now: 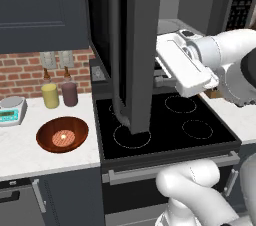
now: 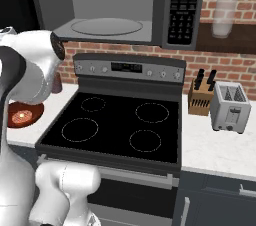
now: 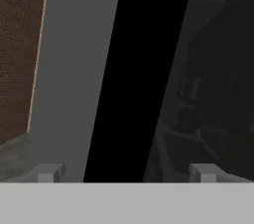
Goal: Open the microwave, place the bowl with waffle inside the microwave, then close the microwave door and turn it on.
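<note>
Facing microwave door (image 3: 134,69) between spread jaws

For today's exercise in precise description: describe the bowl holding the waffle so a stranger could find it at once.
Start at the black stovetop and look to the white counter on its left. The bowl sits there, in front of two jars: shallow, round, glossy reddish-brown, the only dish with a small gridded waffle inside.

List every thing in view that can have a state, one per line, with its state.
microwave door: swung wide open, edge toward the left base camera.
microwave: open, nothing on its turntable.
bowl: on the counter left of the stove, upright, waffle inside.
waffle: lying flat in the bowl.
gripper: open, holding nothing.
stovetop: nothing on the burners.
toaster: slots without bread.
</note>
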